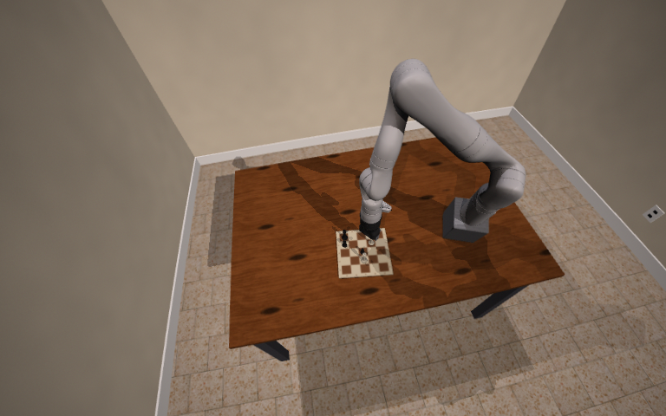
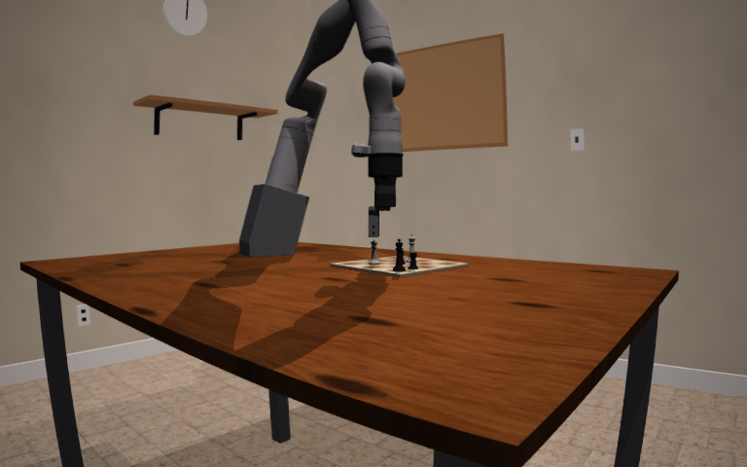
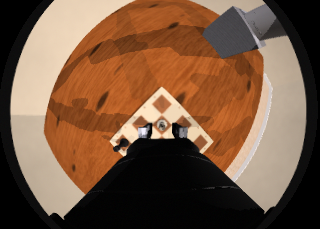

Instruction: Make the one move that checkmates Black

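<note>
A small chessboard (image 1: 365, 251) lies near the middle of the table, also seen in the exterior view (image 2: 399, 265). My gripper (image 2: 373, 230) hangs open and empty just above a small white piece (image 2: 373, 252) at the board's far edge. That piece shows from above in the wrist view (image 3: 162, 125) between my fingertips. A tall black piece (image 2: 399, 255) (image 1: 343, 238) and a small black piece (image 2: 412, 261) stand close together at the board's left corner. A tall white piece (image 2: 411, 243) (image 1: 362, 256) stands near the board's middle.
The arm's grey base (image 1: 463, 219) stands on the table to the right of the board. The wooden table (image 1: 378, 242) reaches well beyond the board on all sides.
</note>
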`<state>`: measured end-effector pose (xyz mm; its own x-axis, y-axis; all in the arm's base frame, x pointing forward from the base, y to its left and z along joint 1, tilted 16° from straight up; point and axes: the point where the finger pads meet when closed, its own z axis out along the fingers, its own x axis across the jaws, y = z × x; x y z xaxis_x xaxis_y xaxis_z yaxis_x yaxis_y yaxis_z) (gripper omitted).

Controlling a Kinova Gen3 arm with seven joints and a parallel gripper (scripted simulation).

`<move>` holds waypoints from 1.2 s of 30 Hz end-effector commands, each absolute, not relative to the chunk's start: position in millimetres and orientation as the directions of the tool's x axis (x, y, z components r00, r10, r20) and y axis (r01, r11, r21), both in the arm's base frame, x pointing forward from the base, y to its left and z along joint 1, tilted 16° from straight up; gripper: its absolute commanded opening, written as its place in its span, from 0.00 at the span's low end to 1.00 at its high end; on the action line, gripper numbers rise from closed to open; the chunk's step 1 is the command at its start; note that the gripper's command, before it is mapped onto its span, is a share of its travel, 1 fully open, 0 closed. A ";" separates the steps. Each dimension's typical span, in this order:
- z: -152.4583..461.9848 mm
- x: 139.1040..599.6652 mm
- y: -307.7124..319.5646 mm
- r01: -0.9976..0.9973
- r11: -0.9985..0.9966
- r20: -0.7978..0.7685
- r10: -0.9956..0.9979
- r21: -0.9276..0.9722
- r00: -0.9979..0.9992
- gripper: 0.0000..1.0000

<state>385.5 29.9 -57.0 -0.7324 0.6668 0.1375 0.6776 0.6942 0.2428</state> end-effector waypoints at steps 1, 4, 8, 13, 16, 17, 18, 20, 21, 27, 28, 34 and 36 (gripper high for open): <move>-56.6 386.1 29.6 0.678 0.694 0.136 0.667 0.243 -0.732 0.79; -56.6 386.1 29.6 0.678 0.694 0.136 0.667 0.243 -0.732 0.79; -56.6 386.1 29.6 0.678 0.694 0.136 0.667 0.243 -0.732 0.79; -56.6 386.1 29.6 0.678 0.694 0.136 0.667 0.243 -0.732 0.79; -56.6 386.1 29.6 0.678 0.694 0.136 0.667 0.243 -0.732 0.79; -56.6 386.1 29.6 0.678 0.694 0.136 0.667 0.243 -0.732 0.79; -56.6 386.1 29.6 0.678 0.694 0.136 0.667 0.243 -0.732 0.79; -56.6 386.1 29.6 0.678 0.694 0.136 0.667 0.243 -0.732 0.79; -56.6 386.1 29.6 0.678 0.694 0.136 0.667 0.243 -0.732 0.79; -56.6 386.1 29.6 0.678 0.694 0.136 0.667 0.243 -0.732 0.79; -56.6 386.1 29.6 0.678 0.694 0.136 0.667 0.243 -0.732 0.79; -57.2 386.1 29.8 0.678 0.694 0.136 0.667 0.243 -0.732 0.79; -57.2 386.1 29.8 0.678 0.694 0.136 0.667 0.243 -0.732 0.79</move>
